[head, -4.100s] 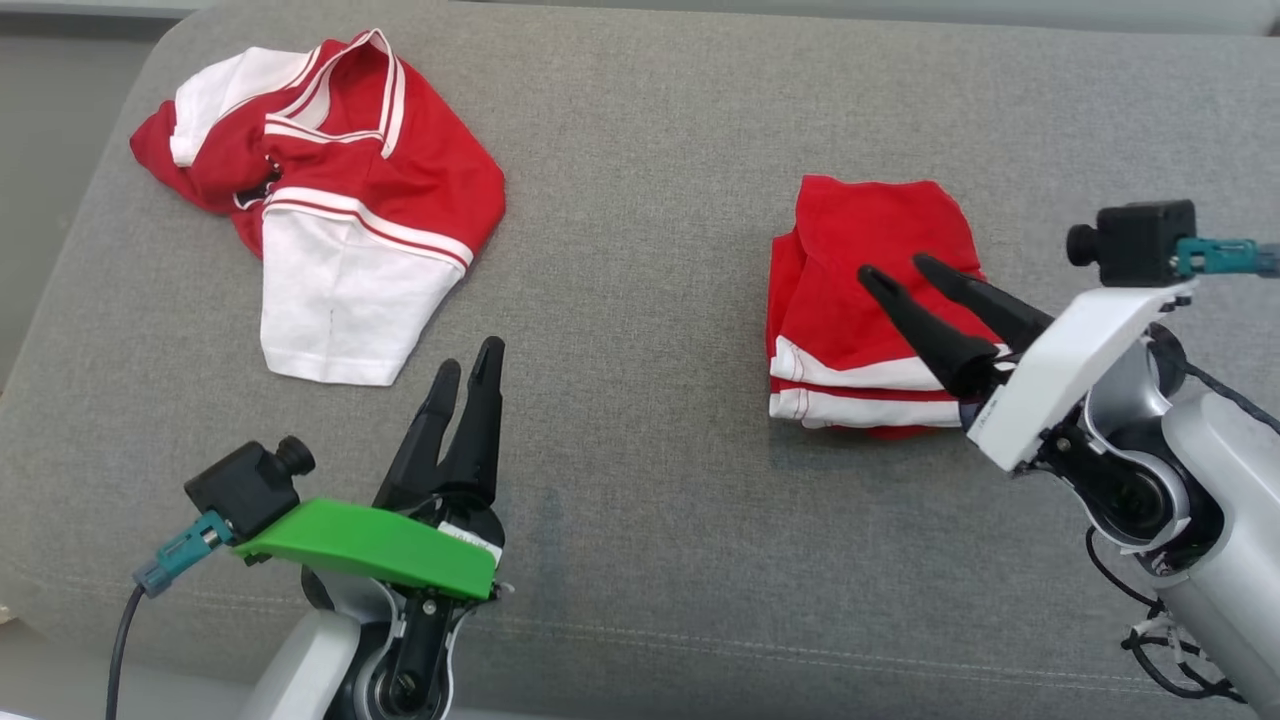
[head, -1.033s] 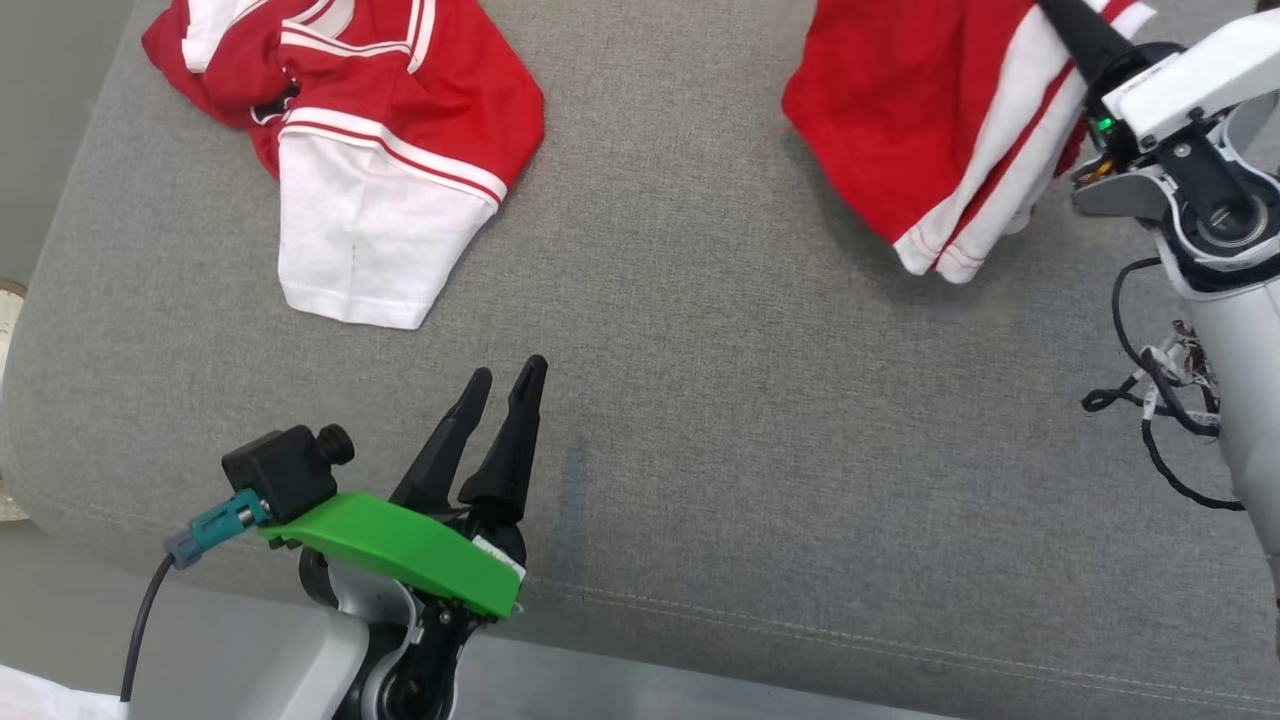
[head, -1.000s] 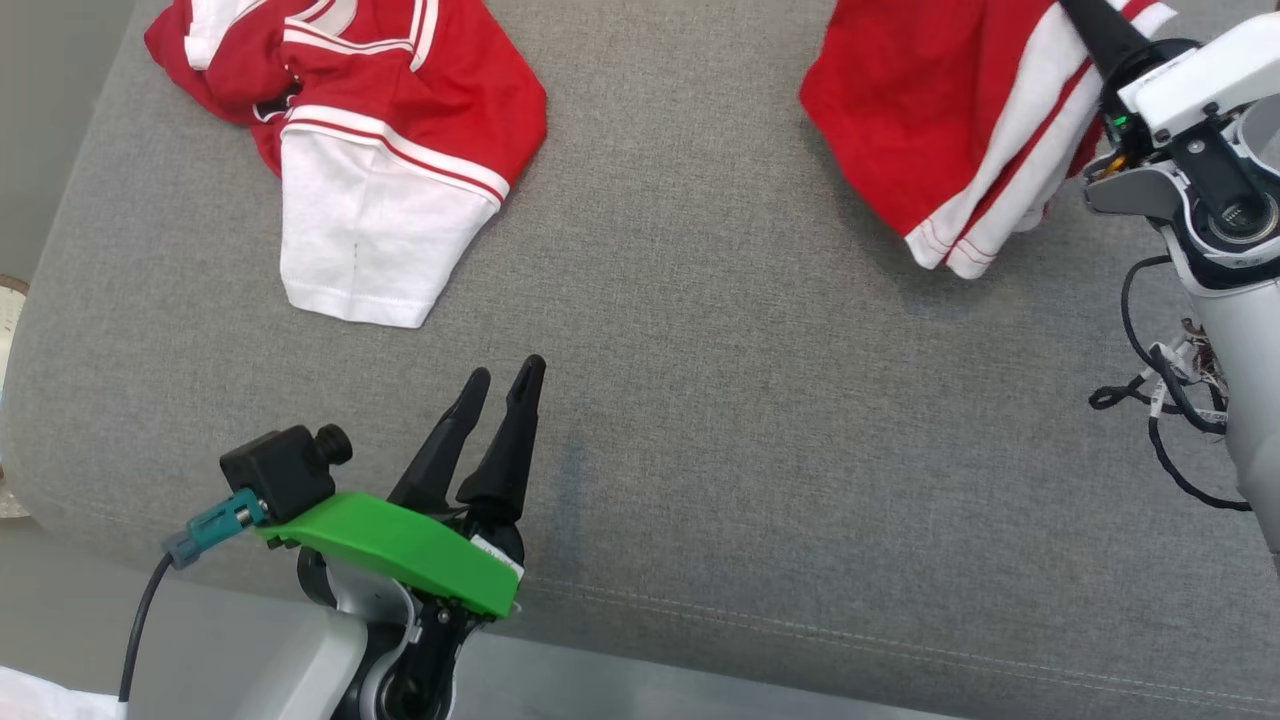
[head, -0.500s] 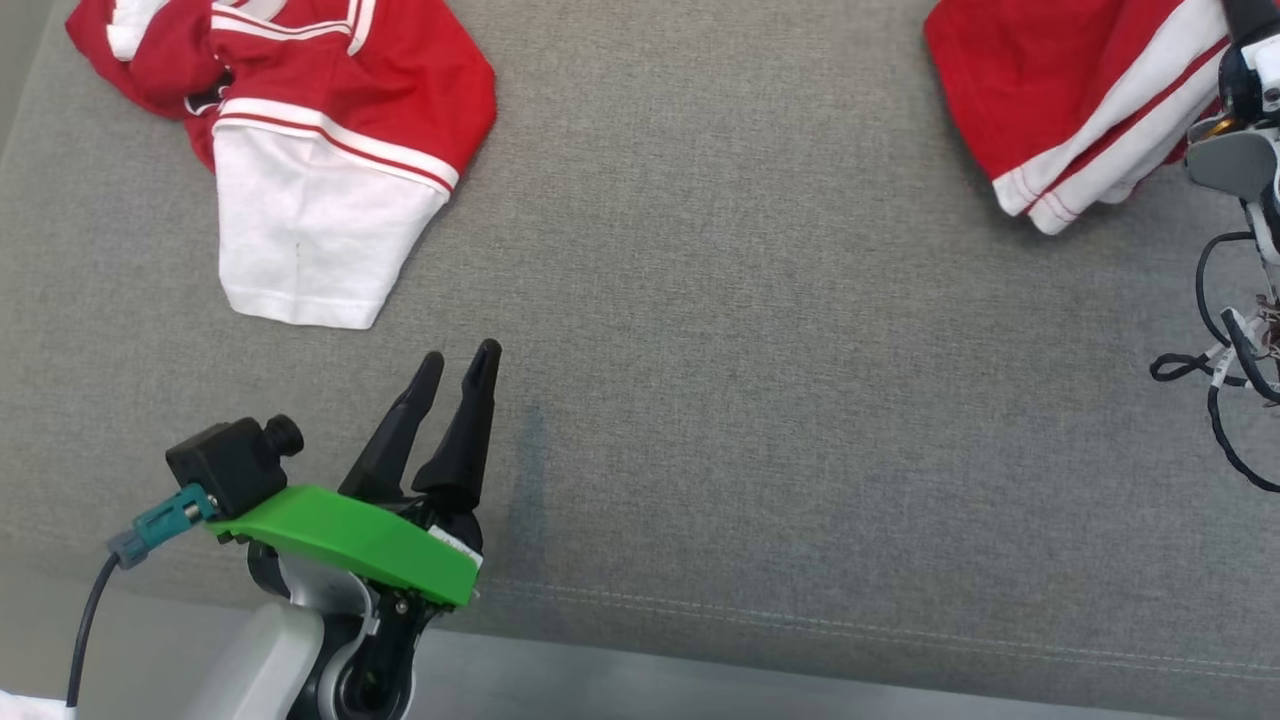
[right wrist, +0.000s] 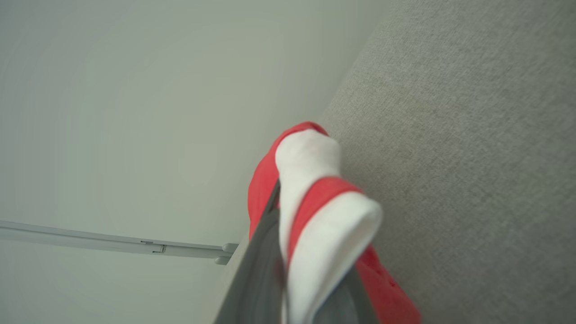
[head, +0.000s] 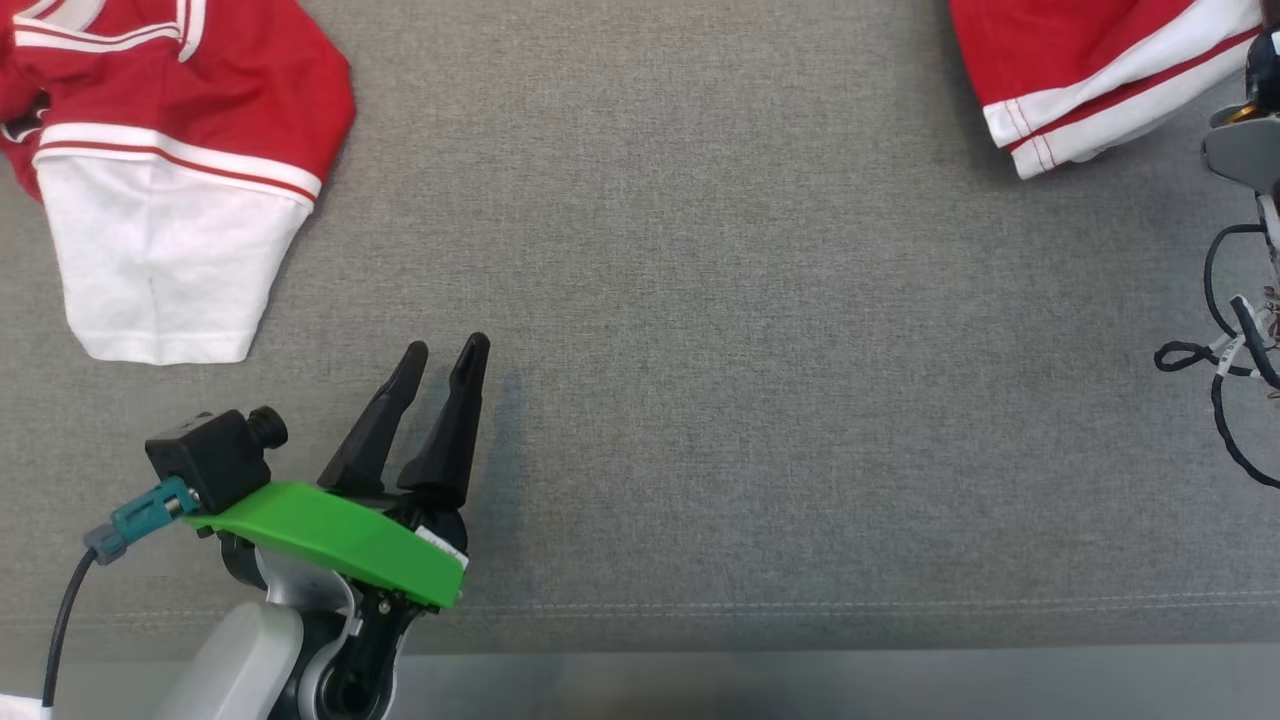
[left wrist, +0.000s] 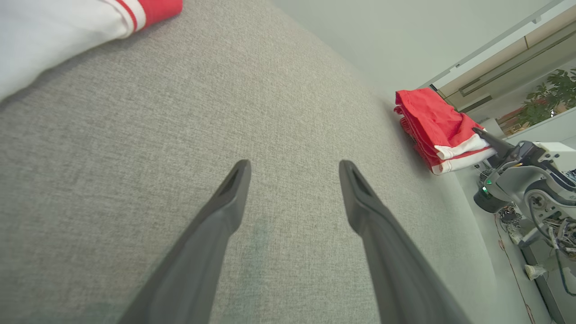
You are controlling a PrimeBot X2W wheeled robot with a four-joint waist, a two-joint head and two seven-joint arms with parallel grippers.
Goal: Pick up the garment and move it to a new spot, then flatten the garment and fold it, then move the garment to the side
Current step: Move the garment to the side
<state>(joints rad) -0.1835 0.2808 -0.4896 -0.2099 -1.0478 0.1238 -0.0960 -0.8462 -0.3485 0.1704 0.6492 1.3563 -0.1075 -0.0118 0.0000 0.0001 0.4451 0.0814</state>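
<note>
I see the left tool [head: 446,347] at lower left, its two fingers parted and empty, pointing up over the grey fabric surface [head: 700,350]. A crumpled red-and-white garment [head: 170,180] lies at upper left, apart from the tool. A folded garment [head: 1090,70], red with white trim, shows at upper right, cut by the frame edge, just beside the right arm's wrist [head: 1243,160] and cables [head: 1225,340].

A wide bare stretch of the grey cushion [head: 760,350] is left open across the middle. The far left is blocked by a crumpled red-and-white garment [head: 170,150], the far right by the folded garment [head: 1080,70] and loose cables [head: 1185,357].
</note>
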